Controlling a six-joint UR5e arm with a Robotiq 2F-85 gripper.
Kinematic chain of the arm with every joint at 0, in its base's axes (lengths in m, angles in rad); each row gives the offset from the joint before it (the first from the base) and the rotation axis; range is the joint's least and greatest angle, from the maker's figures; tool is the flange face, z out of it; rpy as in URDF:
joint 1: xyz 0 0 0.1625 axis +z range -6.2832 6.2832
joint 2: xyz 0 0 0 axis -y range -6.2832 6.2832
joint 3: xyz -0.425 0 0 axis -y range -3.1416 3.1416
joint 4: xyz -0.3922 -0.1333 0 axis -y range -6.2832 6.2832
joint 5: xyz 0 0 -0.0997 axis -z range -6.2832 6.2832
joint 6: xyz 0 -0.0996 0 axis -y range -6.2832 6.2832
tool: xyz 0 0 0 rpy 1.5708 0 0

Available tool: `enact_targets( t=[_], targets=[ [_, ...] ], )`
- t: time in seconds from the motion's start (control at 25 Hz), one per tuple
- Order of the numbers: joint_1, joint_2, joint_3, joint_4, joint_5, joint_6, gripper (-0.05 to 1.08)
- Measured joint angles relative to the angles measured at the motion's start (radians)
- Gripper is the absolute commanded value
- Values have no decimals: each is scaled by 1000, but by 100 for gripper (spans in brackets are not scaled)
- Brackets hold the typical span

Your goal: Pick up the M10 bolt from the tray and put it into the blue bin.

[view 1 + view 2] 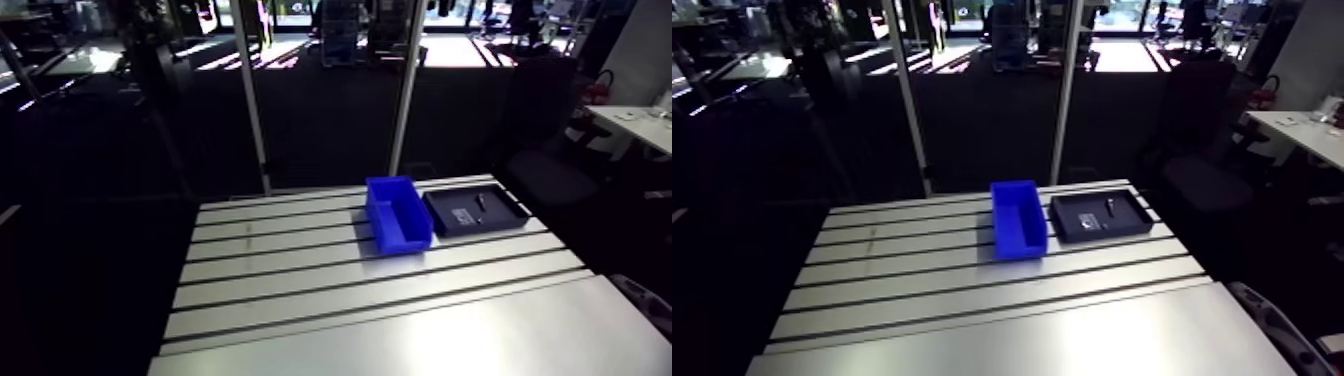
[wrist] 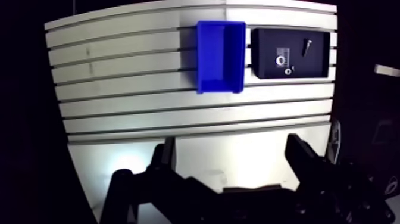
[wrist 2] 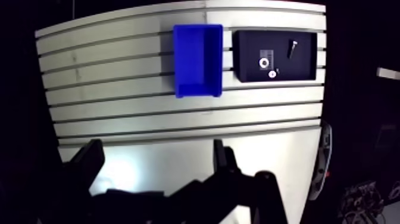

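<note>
Slotted metal table carrying 2 things.

The table [image 1: 300,290] is made of long silver planks split by dark grooves, with a smooth plain strip along the near side in the arm view. A blue bin [image 1: 408,240] and a flat black tray [image 1: 503,216] sit near the far edge, just beside each other with a narrow gap between them.
</note>
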Motion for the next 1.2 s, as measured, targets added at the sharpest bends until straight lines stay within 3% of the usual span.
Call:
enact_targets(
  t=[0.56,0.84,1.2],
  targets=[
    [-125,66,-26,-31,-2,-79,1],
    [-193,86,-6,-91,0,-126,1],
    [-237,113,35,-179,2,-143,1]
  ],
)
